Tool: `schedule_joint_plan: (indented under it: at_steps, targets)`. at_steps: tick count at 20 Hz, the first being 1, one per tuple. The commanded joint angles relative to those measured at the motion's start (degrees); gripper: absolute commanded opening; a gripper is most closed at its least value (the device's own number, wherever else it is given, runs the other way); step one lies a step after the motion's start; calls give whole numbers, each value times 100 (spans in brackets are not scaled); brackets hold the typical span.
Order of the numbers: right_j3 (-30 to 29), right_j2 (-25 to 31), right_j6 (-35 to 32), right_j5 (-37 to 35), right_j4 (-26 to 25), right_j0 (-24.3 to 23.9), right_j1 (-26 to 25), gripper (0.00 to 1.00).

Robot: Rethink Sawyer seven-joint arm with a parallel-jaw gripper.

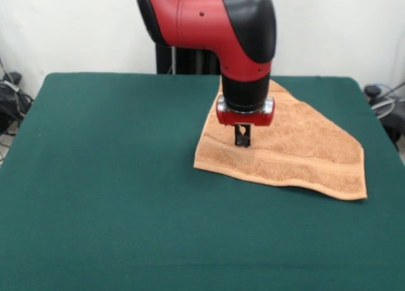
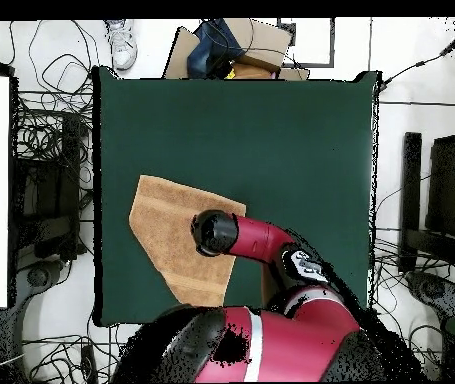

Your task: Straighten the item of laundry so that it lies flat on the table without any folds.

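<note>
we are seeing cables (image 2: 56, 150) lying around the surface (image 1: 114, 177) | arm (image 1: 240, 44) is covering part of towel (image 1: 297, 145) | jaws (image 1: 242, 141) are touching towel, grip unclear | no readable writing

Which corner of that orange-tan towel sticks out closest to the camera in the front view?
The pointed corner at the lower right of the orange-tan terry-cloth towel. It reaches furthest down the dark green table; the corner below the gripper sits further back.
</note>
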State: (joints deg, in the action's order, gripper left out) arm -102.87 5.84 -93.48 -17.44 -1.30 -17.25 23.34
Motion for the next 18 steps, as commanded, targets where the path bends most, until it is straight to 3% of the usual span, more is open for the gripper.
schedule_joint_plan:
  at_steps: [1,12,18]
  targets:
    - [1214,-172,-141,745,-561,-514,-658,0]
    - [1224,26,-173,669,-964,-775,-556,0]
    - [780,194,-339,517,-981,-848,-96,0]
